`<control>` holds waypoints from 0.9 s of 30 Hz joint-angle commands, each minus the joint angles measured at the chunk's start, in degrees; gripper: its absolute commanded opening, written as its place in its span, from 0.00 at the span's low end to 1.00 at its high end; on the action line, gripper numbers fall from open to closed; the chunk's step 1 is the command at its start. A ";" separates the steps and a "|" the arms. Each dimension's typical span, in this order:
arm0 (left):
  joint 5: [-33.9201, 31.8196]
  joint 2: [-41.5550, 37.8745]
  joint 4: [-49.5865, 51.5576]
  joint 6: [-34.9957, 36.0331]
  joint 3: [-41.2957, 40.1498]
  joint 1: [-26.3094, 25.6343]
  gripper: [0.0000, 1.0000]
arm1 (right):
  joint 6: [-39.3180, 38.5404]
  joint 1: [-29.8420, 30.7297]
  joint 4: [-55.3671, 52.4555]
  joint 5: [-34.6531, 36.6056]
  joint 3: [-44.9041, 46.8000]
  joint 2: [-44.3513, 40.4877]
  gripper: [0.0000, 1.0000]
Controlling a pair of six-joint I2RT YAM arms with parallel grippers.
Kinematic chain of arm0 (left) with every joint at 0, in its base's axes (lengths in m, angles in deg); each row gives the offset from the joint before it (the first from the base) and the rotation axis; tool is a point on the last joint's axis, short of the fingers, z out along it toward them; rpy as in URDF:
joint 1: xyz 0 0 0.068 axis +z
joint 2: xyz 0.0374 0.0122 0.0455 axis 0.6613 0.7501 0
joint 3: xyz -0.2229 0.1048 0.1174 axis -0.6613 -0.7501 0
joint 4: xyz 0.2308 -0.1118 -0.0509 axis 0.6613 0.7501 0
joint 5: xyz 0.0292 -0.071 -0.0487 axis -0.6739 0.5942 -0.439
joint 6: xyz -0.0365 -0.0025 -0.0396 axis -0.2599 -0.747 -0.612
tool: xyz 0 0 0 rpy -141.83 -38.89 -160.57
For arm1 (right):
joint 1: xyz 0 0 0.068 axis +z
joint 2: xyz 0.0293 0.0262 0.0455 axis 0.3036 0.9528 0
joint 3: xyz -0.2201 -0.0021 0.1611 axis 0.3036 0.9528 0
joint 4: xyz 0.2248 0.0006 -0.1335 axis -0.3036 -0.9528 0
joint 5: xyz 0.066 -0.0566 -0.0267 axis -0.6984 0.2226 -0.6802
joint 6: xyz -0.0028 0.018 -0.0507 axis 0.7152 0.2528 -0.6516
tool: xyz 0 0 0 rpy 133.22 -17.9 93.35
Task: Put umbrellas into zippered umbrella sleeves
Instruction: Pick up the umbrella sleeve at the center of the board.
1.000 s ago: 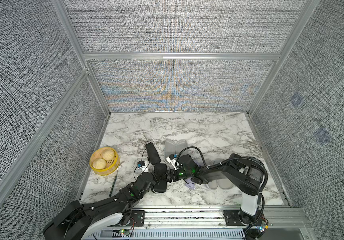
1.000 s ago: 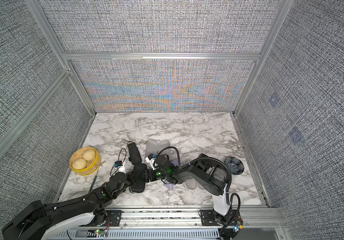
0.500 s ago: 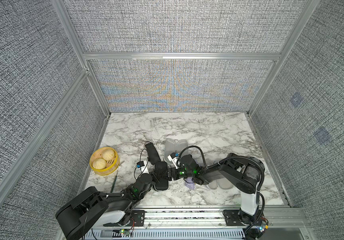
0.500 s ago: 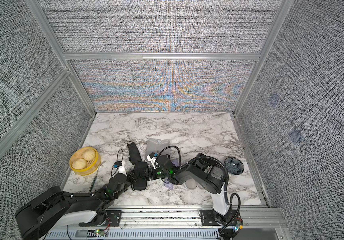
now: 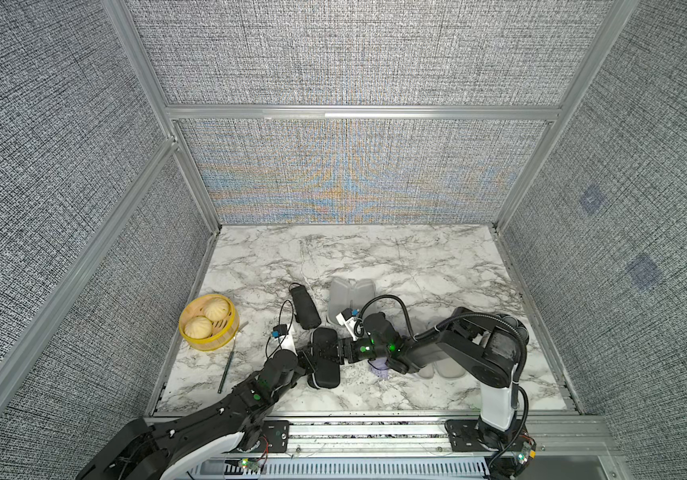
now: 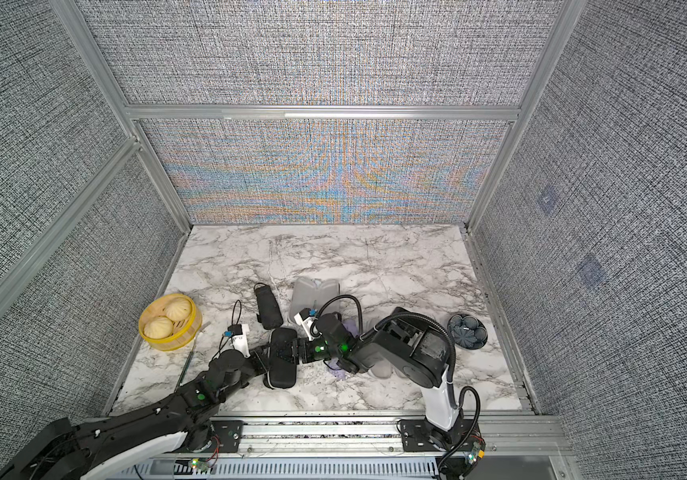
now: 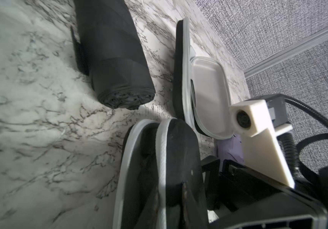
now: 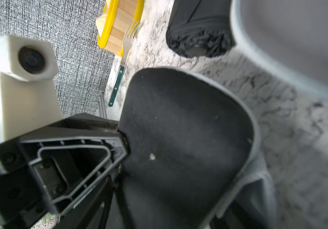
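Note:
A black zippered sleeve (image 5: 327,374) (image 6: 281,372) lies near the table's front, its two shells almost together and the white zip edges showing (image 7: 177,148) (image 8: 179,128). My left gripper (image 5: 308,361) (image 6: 269,359) (image 7: 170,200) comes from the left and is shut on the upper shell's edge. From the right, my right gripper (image 5: 344,355) (image 6: 298,353) (image 8: 175,198) stands open, jaws wide about the sleeve. A black umbrella (image 5: 304,309) (image 6: 268,309) (image 7: 115,59) lies just behind. Beside it an open grey-lined sleeve (image 5: 350,295) (image 6: 315,293) lies flat. Lavender fabric (image 5: 379,368) shows under my right arm, mostly hidden.
A yellow basket (image 5: 209,322) (image 6: 169,320) with two buns stands at the left edge, and a green-handled fork (image 5: 227,365) lies beside it. Another open grey-lined case (image 5: 441,368) sits partly under my right arm. In a top view a dark flower-shaped dish (image 6: 466,330) sits at the right.
My left gripper's jaws have narrowed onto the black sleeve's shell and the left gripper has barely moved. The right jaws have widened a little. The sleeve has barely moved.

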State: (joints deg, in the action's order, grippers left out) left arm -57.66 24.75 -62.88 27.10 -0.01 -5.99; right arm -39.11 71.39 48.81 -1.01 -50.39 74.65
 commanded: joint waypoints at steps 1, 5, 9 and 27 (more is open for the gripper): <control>1.79 4.82 10.42 1.84 1.48 -0.24 0.15 | -3.02 1.24 -15.87 4.78 -1.55 -0.78 0.72; -1.45 7.04 12.94 2.16 2.55 -0.24 0.17 | -4.69 1.23 -20.54 7.54 0.41 -5.59 0.72; -3.61 6.85 13.42 1.58 1.91 -0.24 0.16 | -6.50 0.95 -25.62 9.85 1.00 -10.70 0.81; -1.30 21.18 -4.52 -0.21 -0.71 -0.30 0.00 | 2.46 1.90 -14.94 0.04 -1.57 -1.02 0.71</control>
State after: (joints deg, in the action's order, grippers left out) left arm -64.57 42.44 -79.71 25.77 -0.39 -6.13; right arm -39.04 72.55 38.58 1.15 -52.25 71.79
